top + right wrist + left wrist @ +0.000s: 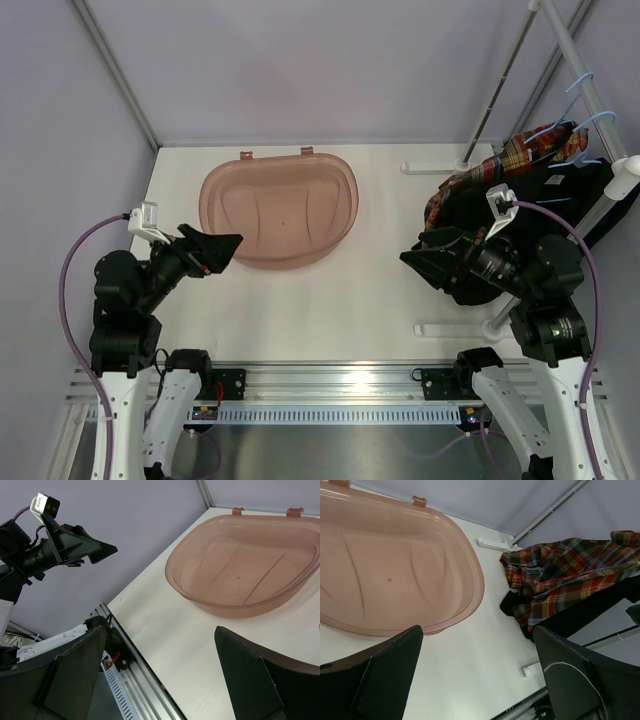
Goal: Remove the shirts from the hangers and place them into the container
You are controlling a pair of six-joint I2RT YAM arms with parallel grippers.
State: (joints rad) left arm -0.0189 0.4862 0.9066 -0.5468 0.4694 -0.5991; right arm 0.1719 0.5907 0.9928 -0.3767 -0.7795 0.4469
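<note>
the pinkish-brown plastic tub (272,215) sits on the white bench (380,290), left of the middle and toward the back wall. its two small rim tabs are on the far edge, and its bare floor shows a few moulded ridges.

over on the right, the red, yellow and dark-blue plaid shirt (468,188) hangs bunched from the thin light-blue hangers (585,125), which are hooked on the white rack pole (590,80). the black shirt (565,190) hangs just beside it and partly under it. from the left wrist view the plaid cloth lies over the black one and both droop down to the bench. both shirts are well apart from the tub.

the left fingers (215,250) are spread wide and grasp nothing. they point right, just beside the tub's near left rim. the right fingers (425,262) are also spread wide and empty. they point left across the bench, with the shirts close behind the arm.

a small label on the white camera block (42,502) on the left wrist is too small to read. i can make out no other writing.
</note>
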